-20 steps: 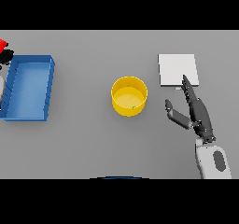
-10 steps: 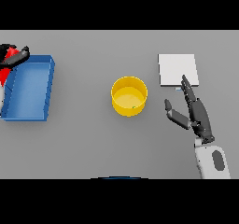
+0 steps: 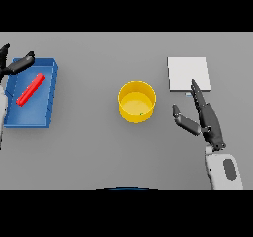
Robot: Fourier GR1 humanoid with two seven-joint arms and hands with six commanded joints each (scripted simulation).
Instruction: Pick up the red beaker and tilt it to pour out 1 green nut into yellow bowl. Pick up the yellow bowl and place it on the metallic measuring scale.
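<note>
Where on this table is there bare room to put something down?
Bare grey table lies between the blue tray and the yellow bowl, and across the whole near edge. It is tighter on the right, where the right hand sits right of the bowl, at the metallic scale's near edge. The left hand hangs over the tray's far corner, above the red beaker.

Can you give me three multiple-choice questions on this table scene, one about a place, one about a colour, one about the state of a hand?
1. Where does the red beaker lie?
A. in the blue tray
B. on the metallic measuring scale
C. in the yellow bowl

2. What colour is the bowl at the middle of the table?
A. blue
B. yellow
C. red

3. How is the right hand?
A. curled round the bowl
B. open, holding nothing
C. lying in the tray

Answers: 1 A, the beaker lies slanted inside the tray. 2 B, the bowl is yellow. 3 B, its fingers are straight, right of the bowl, at the scale's near edge.
</note>
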